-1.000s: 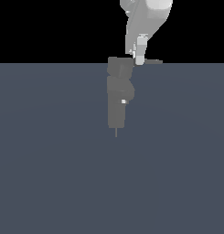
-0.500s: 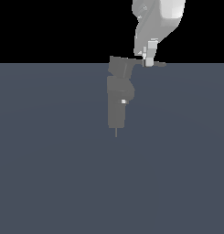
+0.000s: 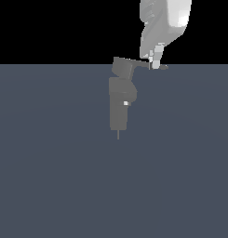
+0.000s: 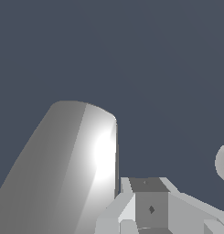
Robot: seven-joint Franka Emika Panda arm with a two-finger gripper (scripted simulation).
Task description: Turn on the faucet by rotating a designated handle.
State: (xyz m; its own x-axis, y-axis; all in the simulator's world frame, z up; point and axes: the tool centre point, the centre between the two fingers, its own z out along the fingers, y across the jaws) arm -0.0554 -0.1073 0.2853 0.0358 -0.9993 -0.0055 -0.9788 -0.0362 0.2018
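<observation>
The grey faucet (image 3: 118, 104) stands upright at the middle of the exterior view, with a tiny white spot on its bulge. A blocky cap tops it, and the thin handle (image 3: 139, 65) runs from the cap toward the exterior view's right, ending in a point. My gripper (image 3: 156, 62) comes down from above onto the outer part of the handle, close to its tip. Its fingers overlap into one white shape, so their gap is hidden. The wrist view shows only a large shiny grey surface (image 4: 72, 169) and a blocky grey part (image 4: 150, 205) close up, and a rounded grey shape at the right edge.
The faucet stands on a flat blue-grey floor (image 3: 55, 176) that fills the lower part of the exterior view. Black background lies behind it. The white arm (image 3: 164, 23) hangs above the handle's outer end.
My gripper has moved toward the exterior view's right, along the handle toward its tip, and slightly down. The handle's tip sits a little lower than one second ago.
</observation>
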